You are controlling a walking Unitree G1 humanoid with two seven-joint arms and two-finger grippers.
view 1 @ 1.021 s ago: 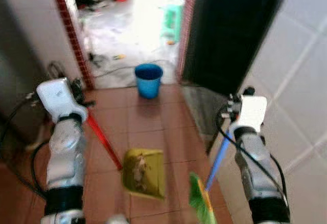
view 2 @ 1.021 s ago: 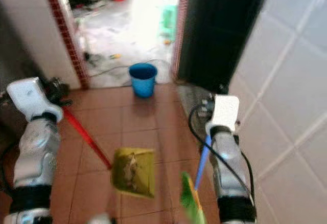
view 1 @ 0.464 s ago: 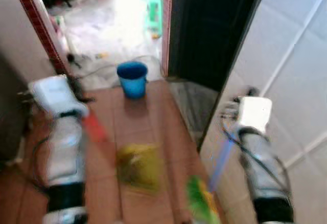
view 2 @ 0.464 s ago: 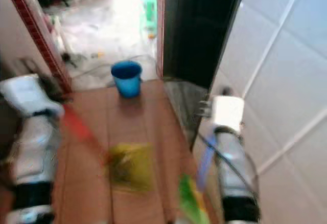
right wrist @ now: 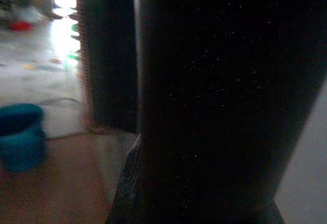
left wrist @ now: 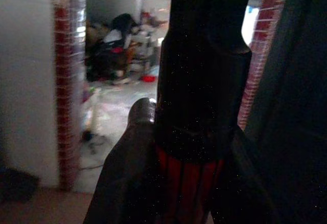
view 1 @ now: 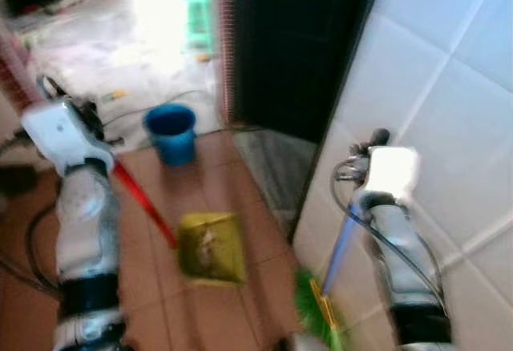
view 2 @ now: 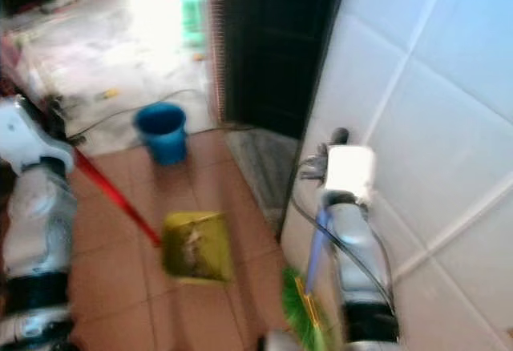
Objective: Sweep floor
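The white tiled wall (view 1: 449, 86) was noted along the robot's right, with a dark doorway (view 1: 296, 38) ahead and a terracotta tiled floor (view 1: 152, 287) below; the head views were blurred. A blue bucket (view 1: 171, 133) was seen standing on the floor near the threshold, well ahead of the dustpan. The yellow-green dustpan (view 1: 211, 247) was observed between the two arms, debris visible in it, its red handle (view 1: 143, 204) rising toward the left gripper (left wrist: 196, 147). In the left wrist view the black fingers (left wrist: 127, 173) were seen clamped around that handle. The green broom head (view 1: 317, 319) was recorded low beside the wall, its blue handle (view 1: 343, 243) running up to the right gripper (right wrist: 204, 183); those fingers were closed around it.
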